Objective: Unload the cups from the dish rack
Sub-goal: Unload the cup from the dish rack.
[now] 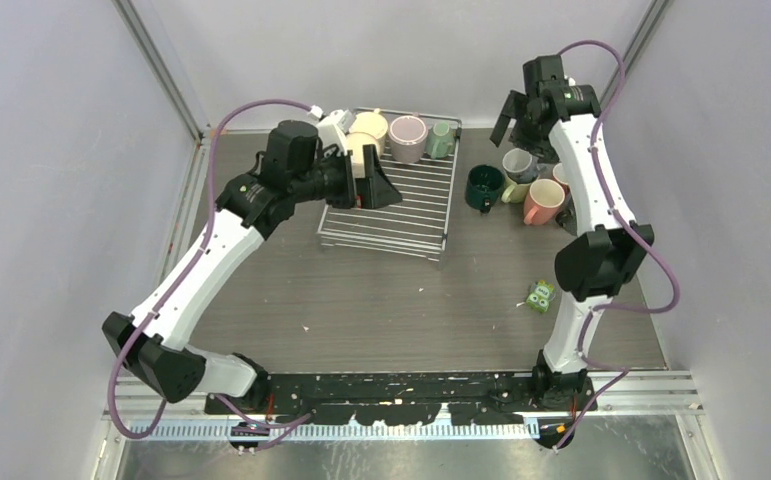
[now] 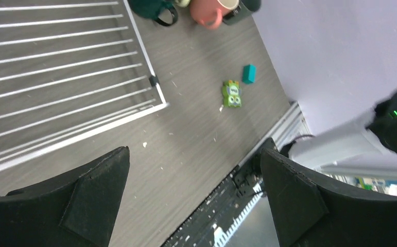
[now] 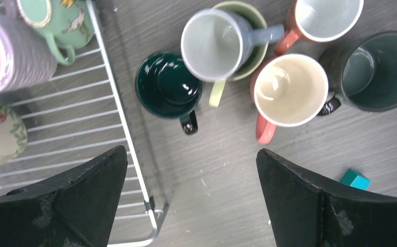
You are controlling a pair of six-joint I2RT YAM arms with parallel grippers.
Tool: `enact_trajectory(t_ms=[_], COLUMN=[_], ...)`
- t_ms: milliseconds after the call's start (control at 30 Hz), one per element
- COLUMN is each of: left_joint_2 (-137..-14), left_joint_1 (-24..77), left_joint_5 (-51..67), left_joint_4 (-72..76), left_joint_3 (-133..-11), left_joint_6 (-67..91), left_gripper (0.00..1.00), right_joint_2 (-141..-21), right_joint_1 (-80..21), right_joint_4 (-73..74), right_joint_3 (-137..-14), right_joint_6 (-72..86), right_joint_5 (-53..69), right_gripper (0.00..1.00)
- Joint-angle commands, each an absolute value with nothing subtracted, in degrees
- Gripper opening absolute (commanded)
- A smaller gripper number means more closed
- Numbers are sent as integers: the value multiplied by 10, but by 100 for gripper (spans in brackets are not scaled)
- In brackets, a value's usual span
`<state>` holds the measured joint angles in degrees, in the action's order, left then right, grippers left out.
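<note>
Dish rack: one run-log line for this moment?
silver wire dish rack: mauve ceramic mug, pale green mug, cream mug | beside it: six mugs | left hand: open, over rack | right hand: open, over unloaded mugs

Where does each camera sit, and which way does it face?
Top: above and behind the arms, looking down at the table; both arms show.
Left wrist: over the rack, looking down at its corner and a toy; open left hand shows.
Right wrist: above cups beside the rack, looking down; open right hand shows.
Shared: both wrist views show the dark green cup.
</note>
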<state>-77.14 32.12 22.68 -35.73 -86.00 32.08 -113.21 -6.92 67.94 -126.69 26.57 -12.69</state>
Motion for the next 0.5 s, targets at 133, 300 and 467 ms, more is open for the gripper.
enact_trajectory(t_ms=[133, 300, 467], left_joint_2=[-850, -927, -1023], left_joint_1=[321, 328, 358], left_joint_5=[132, 75, 29], left_joint_4=[-356, -354, -353], left_joint_3=[-954, -1023, -1106], left_joint_6=[277, 255, 223], left_gripper=[100, 100, 100], right_joint_2=[-967, -880, -808], right_joint_1=[-114, -125, -132], right_joint_4=[599, 550, 537], right_joint_3=[-1105, -1015, -965], right_joint_6=[306, 334, 349], right_joint_5=[-135, -121, -121], right_gripper=[100, 100, 100])
